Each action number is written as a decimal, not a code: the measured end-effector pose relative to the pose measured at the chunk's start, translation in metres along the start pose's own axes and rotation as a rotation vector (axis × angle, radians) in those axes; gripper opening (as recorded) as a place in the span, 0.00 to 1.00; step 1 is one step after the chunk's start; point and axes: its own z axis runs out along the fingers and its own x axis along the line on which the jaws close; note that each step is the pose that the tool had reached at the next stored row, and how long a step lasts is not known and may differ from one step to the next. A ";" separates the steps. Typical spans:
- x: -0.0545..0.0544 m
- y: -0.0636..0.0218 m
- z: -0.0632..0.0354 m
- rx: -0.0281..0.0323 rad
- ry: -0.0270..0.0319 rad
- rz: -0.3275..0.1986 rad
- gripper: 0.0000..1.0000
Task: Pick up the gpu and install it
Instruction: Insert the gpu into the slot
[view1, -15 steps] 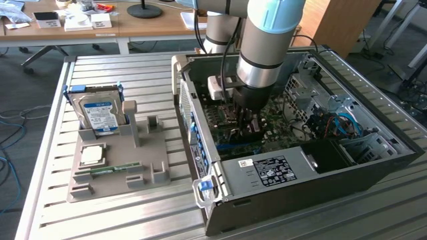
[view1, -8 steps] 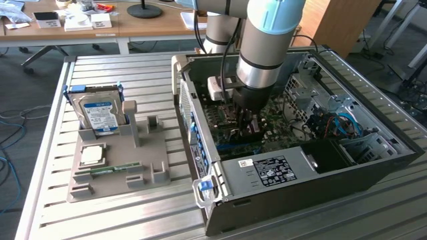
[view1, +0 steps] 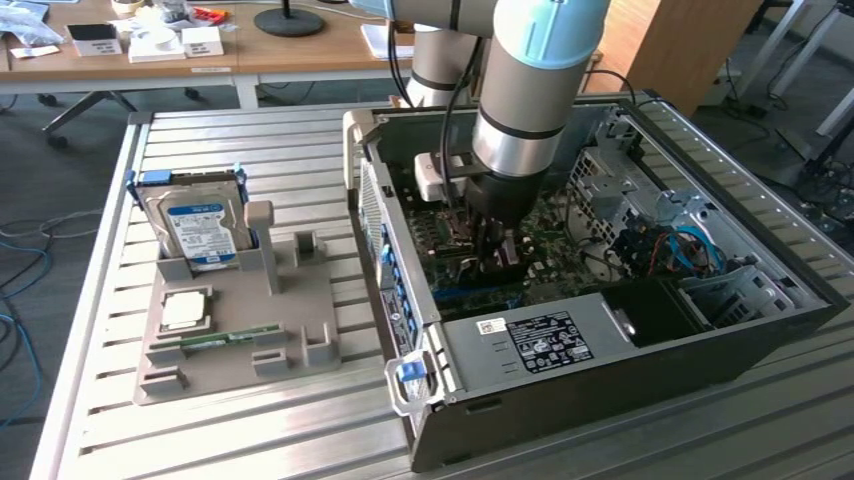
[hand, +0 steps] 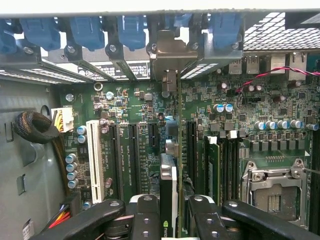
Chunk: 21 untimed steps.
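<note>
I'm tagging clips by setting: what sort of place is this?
Likely a robotics lab in an office: an open computer case on a slatted metal table, a hard drive in a fixture, desks behind.

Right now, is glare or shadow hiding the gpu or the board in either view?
Exterior view: the case interior is dim under the arm; light brightens the table on that view's left. Wrist view: motherboard evenly lit, gpu plain between the fingers; the strip above the case is washed out.
</note>
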 end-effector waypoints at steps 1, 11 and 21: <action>0.000 0.0000 0.0000 0.0000 0.0000 0.000 0.27; 0.000 0.0004 0.0002 -0.0001 0.0001 0.000 0.27; 0.000 0.0005 0.0015 -0.0002 0.0004 0.000 0.27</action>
